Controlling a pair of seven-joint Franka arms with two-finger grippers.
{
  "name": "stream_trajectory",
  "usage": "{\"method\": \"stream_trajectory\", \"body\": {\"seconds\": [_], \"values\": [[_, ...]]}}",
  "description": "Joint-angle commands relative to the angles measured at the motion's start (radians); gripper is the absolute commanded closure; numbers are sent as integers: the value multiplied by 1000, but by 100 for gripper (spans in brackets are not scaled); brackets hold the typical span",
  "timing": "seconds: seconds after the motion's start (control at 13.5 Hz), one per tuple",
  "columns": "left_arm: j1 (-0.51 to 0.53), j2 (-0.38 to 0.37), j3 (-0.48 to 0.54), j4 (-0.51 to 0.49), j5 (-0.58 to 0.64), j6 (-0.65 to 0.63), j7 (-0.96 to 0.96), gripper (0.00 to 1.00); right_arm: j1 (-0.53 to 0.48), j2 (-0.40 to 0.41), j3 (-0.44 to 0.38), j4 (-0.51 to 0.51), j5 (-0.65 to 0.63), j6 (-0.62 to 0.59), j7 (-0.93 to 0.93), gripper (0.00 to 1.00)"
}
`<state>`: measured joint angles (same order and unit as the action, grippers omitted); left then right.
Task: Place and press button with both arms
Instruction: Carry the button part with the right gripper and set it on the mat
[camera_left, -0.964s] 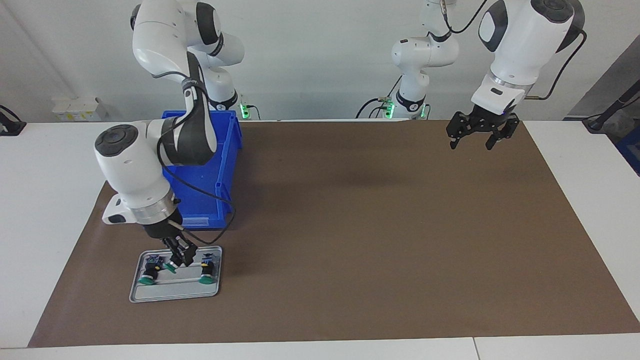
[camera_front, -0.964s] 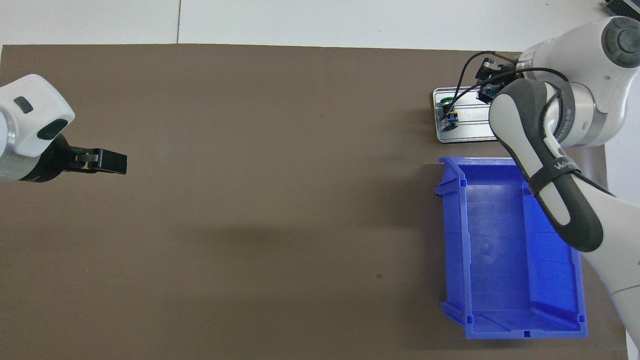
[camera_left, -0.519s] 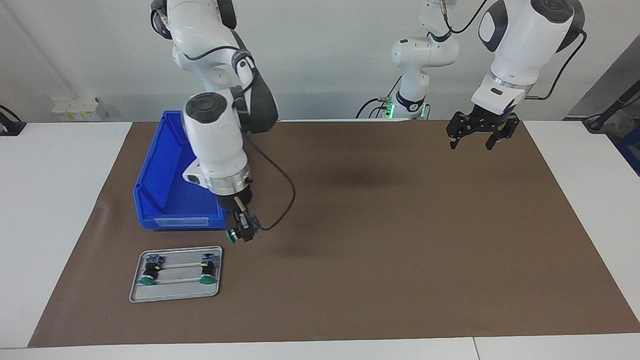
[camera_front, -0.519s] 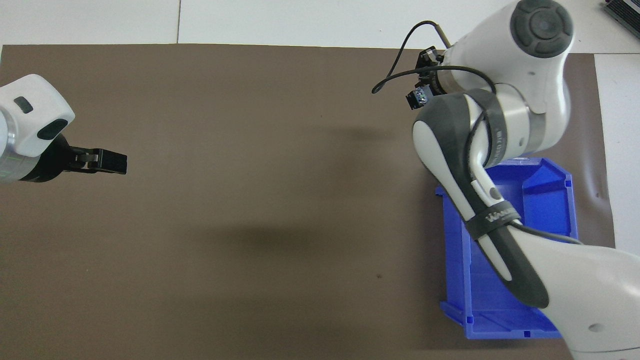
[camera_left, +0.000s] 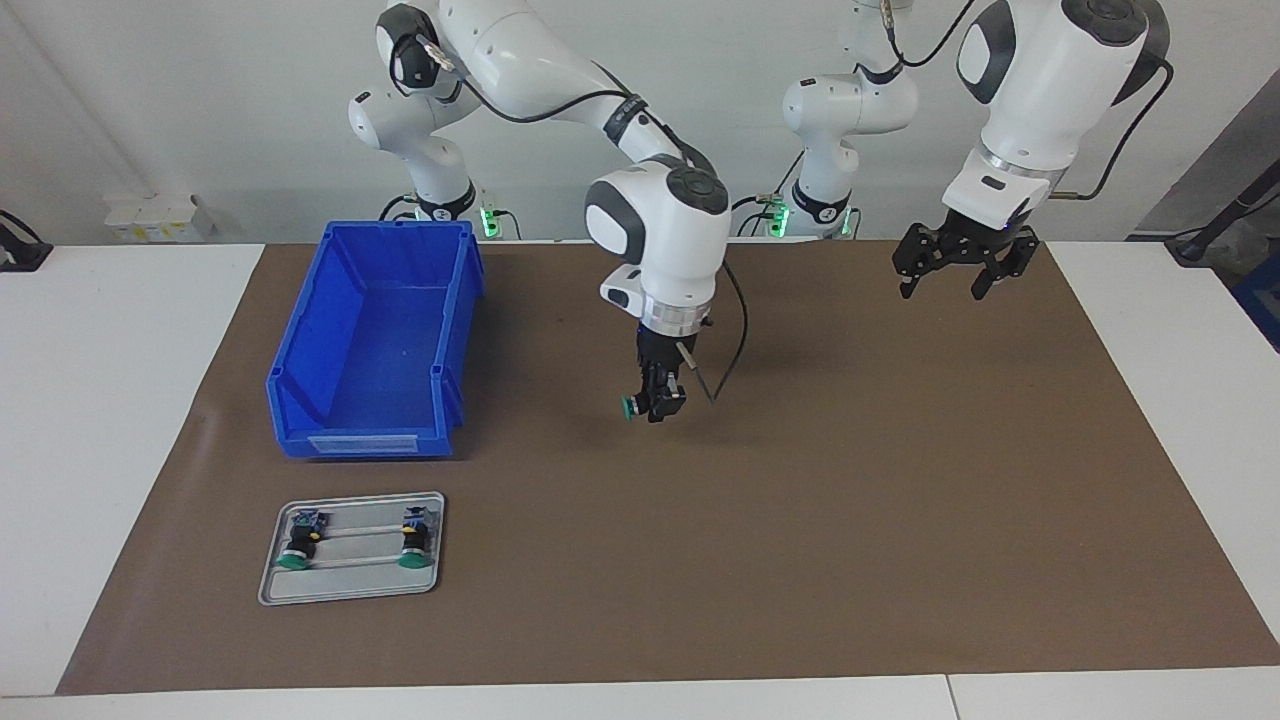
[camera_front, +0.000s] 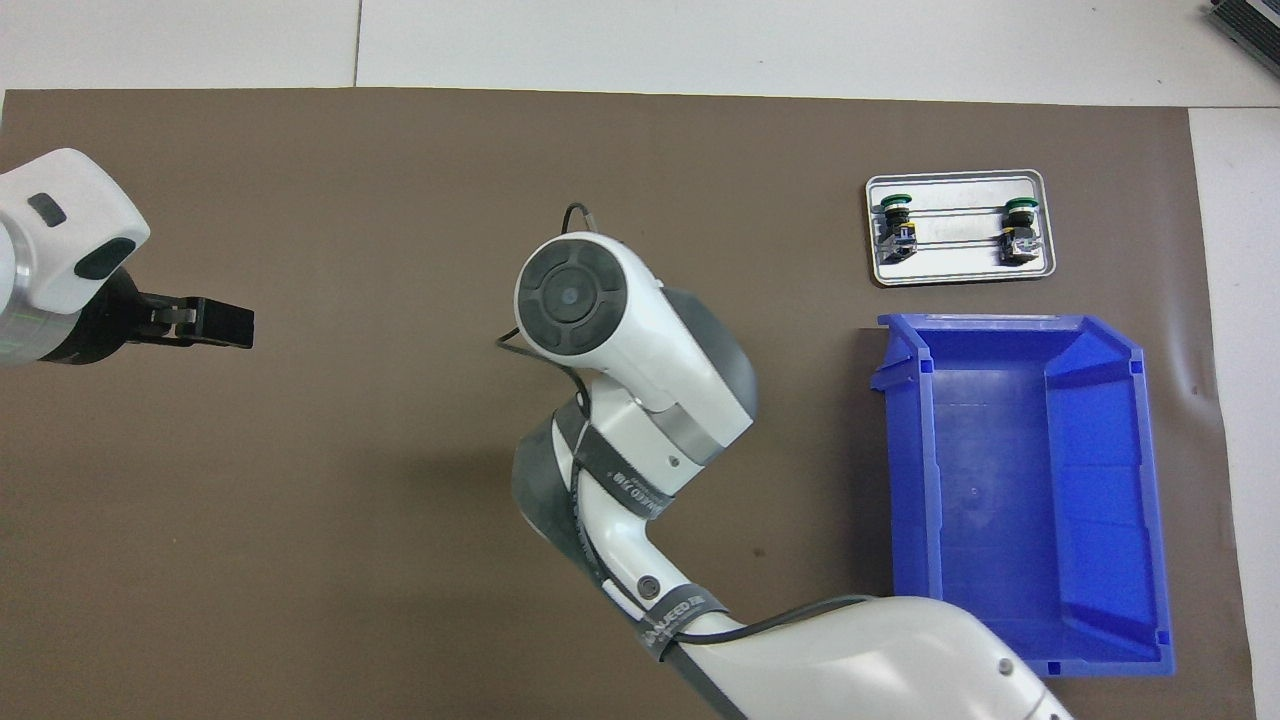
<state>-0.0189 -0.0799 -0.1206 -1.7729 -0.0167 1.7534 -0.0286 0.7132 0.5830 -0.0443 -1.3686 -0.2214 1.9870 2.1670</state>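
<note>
Two claws up: right claw (camera_left: 655, 405) pinching a green-capped button (camera_left: 630, 406) over bare brown mat (camera_left: 800, 520) mid-bench, beside the blue bin (camera_left: 372, 340). Left claw (camera_left: 945, 285) waits spread over the mat's edge at its own end.

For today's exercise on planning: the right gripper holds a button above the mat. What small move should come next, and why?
Probably lower the right gripper to set the button on the bare brown mat below it. It is shut on the button in the air, and the left gripper waits open near its own end.

Bright even overhead light, soft shadows, sharp focus.
</note>
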Motion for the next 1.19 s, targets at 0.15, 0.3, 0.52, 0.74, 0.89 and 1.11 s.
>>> {"method": "stream_trajectory", "body": {"seconds": [0.15, 0.3, 0.52, 0.74, 0.89, 1.11], "values": [[16, -32, -8, -36, -11, 12, 10, 0, 45, 55, 0, -1, -27, 88, 114, 100], [16, -32, -8, -36, -11, 12, 9, 0, 46, 54, 0, -48, -29, 122, 131, 100], [16, -32, -8, -36, -11, 12, 10, 0, 48, 29, 0, -144, -55, 176, 134, 100], [16, -32, -8, -36, -11, 12, 10, 0, 49, 21, 0, -173, -58, 200, 180, 17], [16, -32, -8, -36, -11, 12, 10, 0, 49, 15, 0, -182, -75, 208, 180, 0], [16, -32, -8, -36, -11, 12, 10, 0, 46, 5, 0, -167, -124, 165, 143, 0]]}}
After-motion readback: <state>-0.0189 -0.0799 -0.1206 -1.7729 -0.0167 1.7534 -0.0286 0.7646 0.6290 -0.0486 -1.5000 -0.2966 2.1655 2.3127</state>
